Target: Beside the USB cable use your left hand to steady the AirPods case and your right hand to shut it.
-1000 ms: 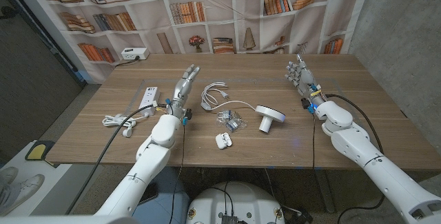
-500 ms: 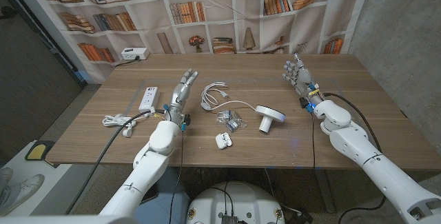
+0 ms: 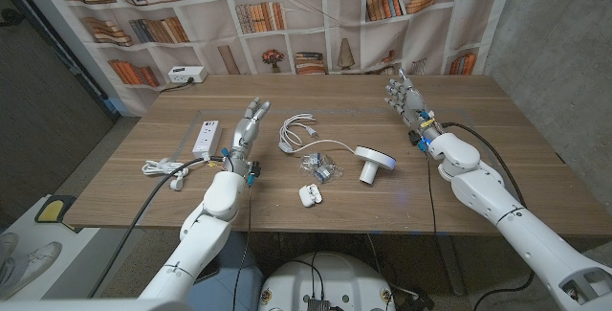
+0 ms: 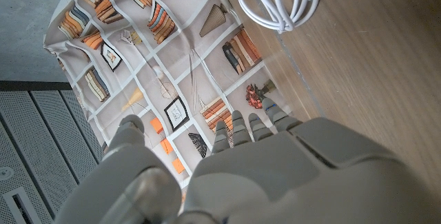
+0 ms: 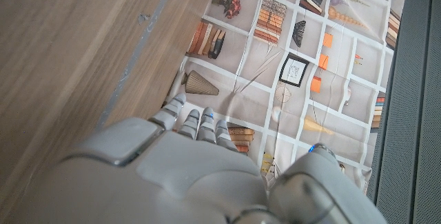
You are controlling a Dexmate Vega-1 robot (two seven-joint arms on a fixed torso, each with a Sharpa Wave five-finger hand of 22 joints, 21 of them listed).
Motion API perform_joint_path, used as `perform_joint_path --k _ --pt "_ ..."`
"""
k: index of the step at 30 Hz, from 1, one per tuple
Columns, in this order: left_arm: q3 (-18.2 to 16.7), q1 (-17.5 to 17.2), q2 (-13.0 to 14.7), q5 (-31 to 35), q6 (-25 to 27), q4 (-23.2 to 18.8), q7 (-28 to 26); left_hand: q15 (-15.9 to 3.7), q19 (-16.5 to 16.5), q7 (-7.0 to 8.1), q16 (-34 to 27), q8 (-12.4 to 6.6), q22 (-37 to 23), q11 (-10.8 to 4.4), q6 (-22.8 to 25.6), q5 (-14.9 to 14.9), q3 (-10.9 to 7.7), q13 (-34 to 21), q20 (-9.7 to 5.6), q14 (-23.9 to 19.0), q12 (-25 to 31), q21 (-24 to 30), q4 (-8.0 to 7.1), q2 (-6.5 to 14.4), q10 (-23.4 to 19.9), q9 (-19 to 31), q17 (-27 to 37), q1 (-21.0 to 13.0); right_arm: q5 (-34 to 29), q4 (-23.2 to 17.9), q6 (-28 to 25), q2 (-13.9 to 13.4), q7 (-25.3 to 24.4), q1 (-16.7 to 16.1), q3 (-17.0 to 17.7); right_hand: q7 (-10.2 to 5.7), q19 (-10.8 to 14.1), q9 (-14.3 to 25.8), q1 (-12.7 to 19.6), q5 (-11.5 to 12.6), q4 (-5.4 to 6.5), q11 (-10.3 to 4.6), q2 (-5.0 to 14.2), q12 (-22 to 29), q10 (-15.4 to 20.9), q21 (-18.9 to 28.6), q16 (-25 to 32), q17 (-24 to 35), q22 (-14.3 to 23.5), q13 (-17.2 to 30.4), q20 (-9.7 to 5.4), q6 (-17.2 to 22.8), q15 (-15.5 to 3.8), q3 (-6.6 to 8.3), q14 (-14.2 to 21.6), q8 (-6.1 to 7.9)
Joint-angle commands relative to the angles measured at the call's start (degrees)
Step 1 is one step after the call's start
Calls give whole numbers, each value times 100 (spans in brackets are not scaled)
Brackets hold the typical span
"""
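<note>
AirPods case [image 3: 309,194] is sitting lid-open on the wooden table [image 3: 497,148], lower middle of the head frame near the front edge, with nothing touching it. Just above it, slightly right, a small clear packet [image 3: 320,166] is lying; right of that a white round puck on a stem [image 3: 374,161] is lying on its side. The coiled white USB cable [image 3: 298,131] is lying above the case toward the frame centre, one lead trailing right toward the puck; the coil is also showing in the left wrist view [image 4: 281,0]. The left hand [image 3: 245,131] is hovering left of centre, left of the cable coil and well apart from the case, fingers spread and pointing up-frame, gripping nothing; its palm side is showing in the left wrist view [image 4: 275,176]. The right hand [image 3: 406,103] is hanging in the upper right of the head frame, well apart from the case, fingers apart and extended, holding nothing; its palm side is showing in the right wrist view [image 5: 172,176]. A white power strip [image 3: 205,138] and its cord [image 3: 164,167] are lying at left of frame. A bookshelf-print backdrop [image 3: 287,14] is hanging behind the table.
</note>
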State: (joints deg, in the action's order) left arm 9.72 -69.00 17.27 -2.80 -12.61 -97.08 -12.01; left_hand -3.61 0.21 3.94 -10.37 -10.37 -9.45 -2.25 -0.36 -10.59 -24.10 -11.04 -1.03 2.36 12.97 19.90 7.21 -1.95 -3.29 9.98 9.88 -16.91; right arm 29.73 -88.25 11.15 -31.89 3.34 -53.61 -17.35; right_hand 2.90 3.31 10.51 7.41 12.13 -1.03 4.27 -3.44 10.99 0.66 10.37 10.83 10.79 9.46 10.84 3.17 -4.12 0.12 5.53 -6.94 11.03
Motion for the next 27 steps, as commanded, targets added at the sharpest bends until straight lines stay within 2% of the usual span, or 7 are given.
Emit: perform_joint_path --k 1,9,17,19,20,23,27 --pt "74 -35 36 302 48 -183 -101 3 3 -18 6 -5 -28 -8 -34 7 1 -33 -21 36 -6 -26 42 -14 47 12 14 -74 164 175 80 95 157 69 -2 68 -30 18 13 15 -14 13 14 -13 -66 14 -8 34 24 14 -4 -43 33 3 -48 -23" --pt "157 -12 23 452 -31 -172 -229 26 13 -22 4 0 -29 11 -59 13 20 -33 -21 48 -15 -55 48 -35 60 12 14 -68 98 63 83 -29 133 -21 35 99 -39 18 12 16 -16 31 29 7 -44 17 9 35 25 14 0 -48 54 2 -32 -19" --pt "201 -9 23 504 -51 -17 -339 32 11 -25 2 -5 -30 12 -54 15 33 -34 -14 51 -18 -79 52 -48 60 11 15 -64 123 73 105 26 73 -36 51 114 -36 18 13 16 -20 35 35 9 -48 21 14 34 25 14 -2 -53 55 1 -32 -17" --pt "192 -1 -67 374 -121 64 -362 32 15 -37 1 -7 -30 9 -51 16 37 -34 -17 53 -19 -85 53 -52 62 11 15 -63 157 210 245 71 198 -3 39 114 -35 18 13 16 -20 31 37 10 -49 22 14 34 25 14 0 -53 52 1 -34 -16" --pt "197 -11 -97 374 -164 74 -405 31 10 -34 2 -7 -30 9 -52 16 39 -34 -11 55 -19 -91 54 -54 61 11 15 -63 117 134 148 44 92 -32 42 115 -36 18 13 16 -21 35 38 9 -52 22 14 34 25 14 -1 -54 54 0 -36 -16" --pt "268 -51 16 793 -113 -11 -610 36 -9 -31 4 -8 -30 16 -52 18 45 -34 -2 66 -28 -110 57 -61 81 11 15 -63 166 205 175 74 151 -9 38 113 -35 17 14 16 -22 35 41 9 -58 24 14 34 25 14 -4 -53 55 0 -39 -15" --pt "287 -48 54 647 -141 20 -484 49 -10 -41 3 -11 -31 22 -48 19 50 -34 4 69 -31 -124 62 -68 87 11 15 -66 149 203 186 70 150 17 38 111 -37 17 16 17 -25 32 44 9 -60 24 14 34 25 14 -6 -52 50 1 -44 -13"
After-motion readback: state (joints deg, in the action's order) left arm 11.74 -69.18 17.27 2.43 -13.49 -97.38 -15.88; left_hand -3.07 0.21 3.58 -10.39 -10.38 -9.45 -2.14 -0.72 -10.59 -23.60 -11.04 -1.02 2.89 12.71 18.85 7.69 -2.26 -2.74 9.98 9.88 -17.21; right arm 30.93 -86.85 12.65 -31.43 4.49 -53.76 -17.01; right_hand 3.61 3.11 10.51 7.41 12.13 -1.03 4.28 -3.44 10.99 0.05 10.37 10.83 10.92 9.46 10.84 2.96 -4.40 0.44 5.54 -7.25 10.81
